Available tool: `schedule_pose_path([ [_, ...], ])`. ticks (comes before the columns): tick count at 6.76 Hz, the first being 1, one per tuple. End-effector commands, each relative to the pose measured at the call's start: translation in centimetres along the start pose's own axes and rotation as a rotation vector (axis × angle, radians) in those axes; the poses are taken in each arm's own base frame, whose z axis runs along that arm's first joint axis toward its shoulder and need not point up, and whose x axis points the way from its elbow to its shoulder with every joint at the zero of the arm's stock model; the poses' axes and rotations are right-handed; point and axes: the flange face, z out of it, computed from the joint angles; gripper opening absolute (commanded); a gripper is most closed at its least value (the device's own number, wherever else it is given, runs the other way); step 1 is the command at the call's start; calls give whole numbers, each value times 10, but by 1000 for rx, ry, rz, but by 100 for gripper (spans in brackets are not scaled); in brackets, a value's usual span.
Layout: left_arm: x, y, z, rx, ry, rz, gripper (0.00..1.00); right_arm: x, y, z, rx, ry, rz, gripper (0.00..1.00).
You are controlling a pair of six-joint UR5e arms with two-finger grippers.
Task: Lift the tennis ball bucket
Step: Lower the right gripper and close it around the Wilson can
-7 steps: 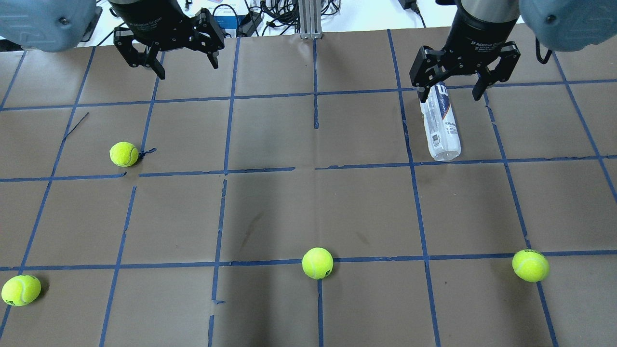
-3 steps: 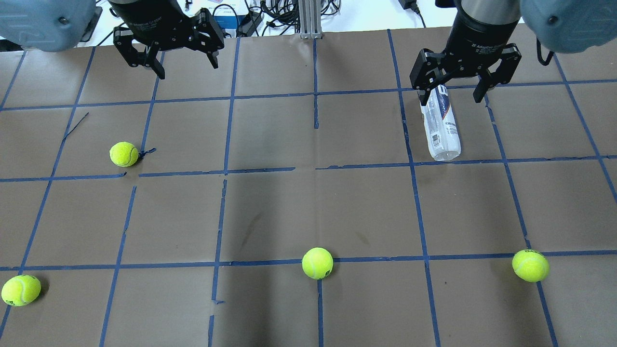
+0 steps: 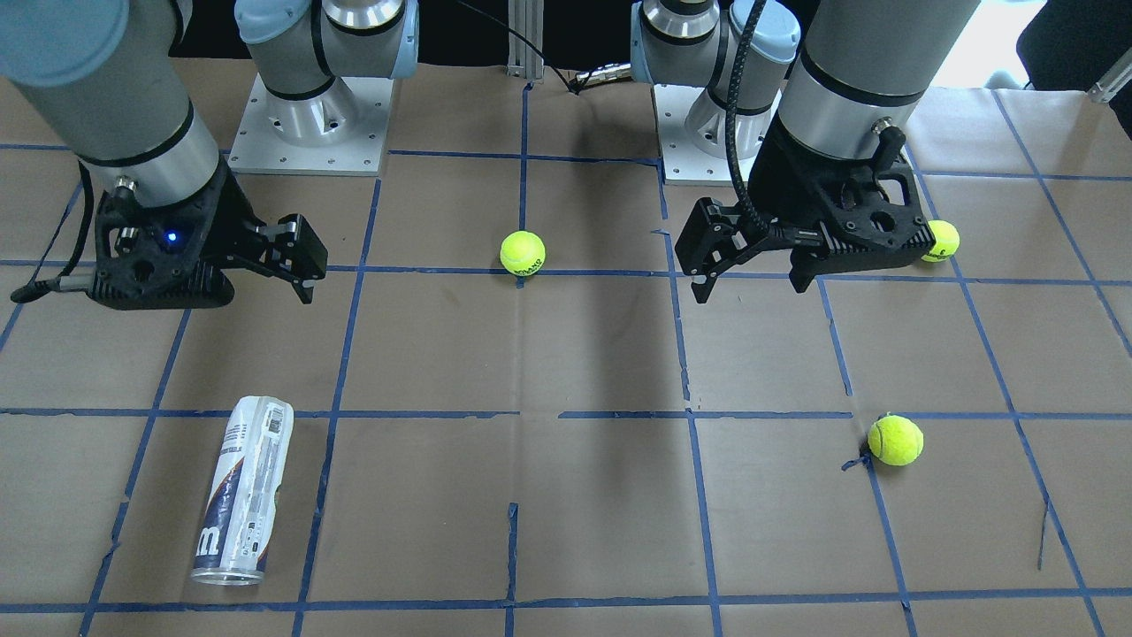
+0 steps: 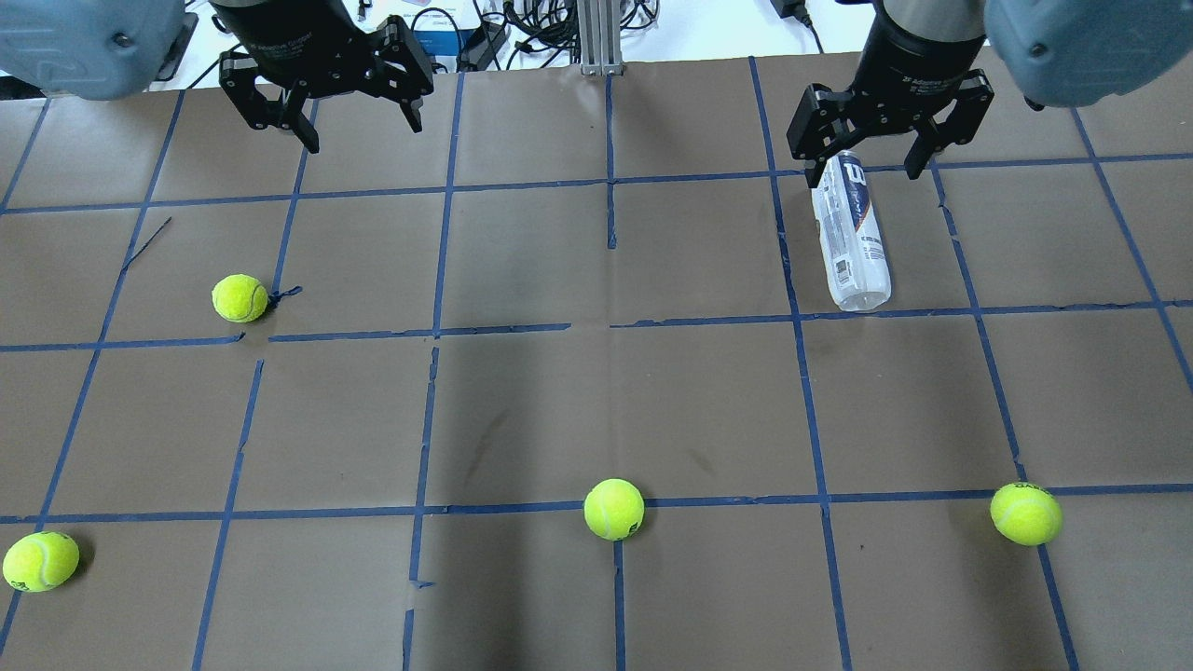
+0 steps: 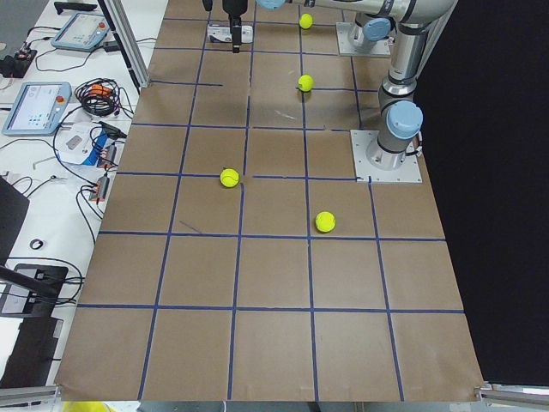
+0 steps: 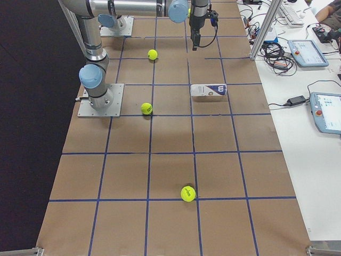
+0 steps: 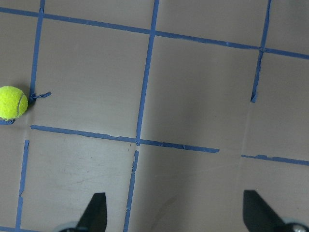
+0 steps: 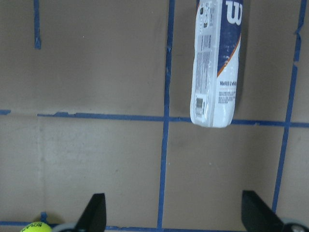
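Note:
The tennis ball bucket (image 4: 850, 238) is a clear tube with a white and navy "W" label. It lies on its side on the brown table, right of centre, and also shows in the front view (image 3: 243, 491) and the right wrist view (image 8: 217, 63). My right gripper (image 4: 865, 171) is open and empty. It hangs in the air over the tube's near end and does not touch it. My left gripper (image 4: 362, 132) is open and empty, in the air at the far left, well away from the tube.
Several loose yellow-green tennis balls lie on the table: one at the left (image 4: 239, 298), one at the near centre (image 4: 613, 509), one at the near right (image 4: 1025, 513) and one at the near left corner (image 4: 40, 561). Blue tape lines grid the surface.
My right gripper has moved slightly towards the far edge, still open, so more of the tube's far end shows. The tube, the balls and the left arm have not moved.

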Motion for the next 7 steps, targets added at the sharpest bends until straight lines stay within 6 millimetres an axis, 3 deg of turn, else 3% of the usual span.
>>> schedule_pose_path([
  [1,0,0,1,-1,-1,-1,100,24,-48,58,21,41,-57,100],
  [2,0,0,0,0,-1,1,100,46,-72,97,16,40,-35,100],
  [3,0,0,0,0,1,-1,100,55,-85,130,-8,37,-24,100],
  [6,0,0,0,0,1,-1,100,73,-92,202,13,43,5,100],
  [7,0,0,0,0,1,-1,100,79,-95,215,-2,39,10,100],
])
